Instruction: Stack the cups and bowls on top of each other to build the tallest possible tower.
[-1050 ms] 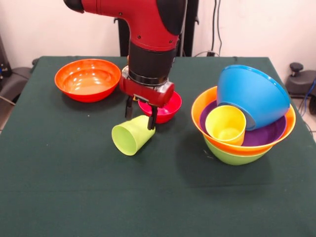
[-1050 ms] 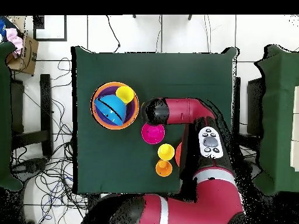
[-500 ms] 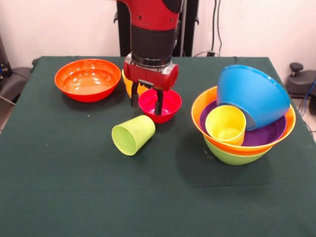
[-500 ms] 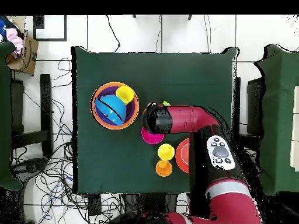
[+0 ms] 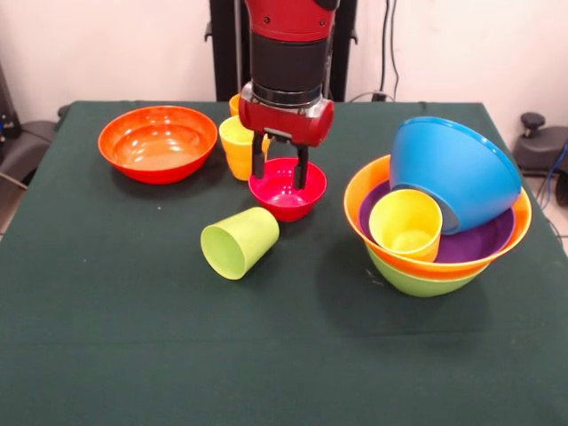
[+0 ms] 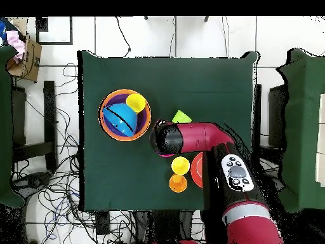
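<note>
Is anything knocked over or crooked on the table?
Yes. The lime green cup lies tipped on its side on the cloth, and the blue bowl sits tilted, not nested flat, in the stacked bowls.

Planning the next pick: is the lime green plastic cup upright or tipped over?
Tipped over. The lime green plastic cup lies on its side on the green tablecloth, mouth facing the camera.

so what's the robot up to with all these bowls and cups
It is building a tower of bowls and cups. The hand hangs open and empty over the small magenta bowl. A lime green cup lies on its side on the table. The tower so far is nested lime green, orange and purple bowls holding a tilted blue bowl and a yellow cup. A red-orange bowl and two more cups wait behind.
</note>
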You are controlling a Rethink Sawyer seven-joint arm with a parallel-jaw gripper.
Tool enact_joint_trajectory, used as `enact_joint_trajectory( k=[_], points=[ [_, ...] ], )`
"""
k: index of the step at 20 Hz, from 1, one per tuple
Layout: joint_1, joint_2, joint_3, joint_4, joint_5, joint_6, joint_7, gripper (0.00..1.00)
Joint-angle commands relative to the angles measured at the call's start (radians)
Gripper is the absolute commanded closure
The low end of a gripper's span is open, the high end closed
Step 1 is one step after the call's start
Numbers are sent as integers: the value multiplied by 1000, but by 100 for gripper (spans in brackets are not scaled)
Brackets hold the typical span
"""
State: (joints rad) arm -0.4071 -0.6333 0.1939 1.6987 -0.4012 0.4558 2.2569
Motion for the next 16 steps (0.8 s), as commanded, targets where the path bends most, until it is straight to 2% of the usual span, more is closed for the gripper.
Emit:
enact_joint_trajectory(
  k=[1,5,11,16],
  points=[
    [46,54,41,48,-71,-61,-24,0],
    [65,81,10,54,-86,-112,10,0],
    [100,121,-41,57,-64,-163,69,0],
    [126,155,-76,30,-52,-199,77,0]
  ],
)
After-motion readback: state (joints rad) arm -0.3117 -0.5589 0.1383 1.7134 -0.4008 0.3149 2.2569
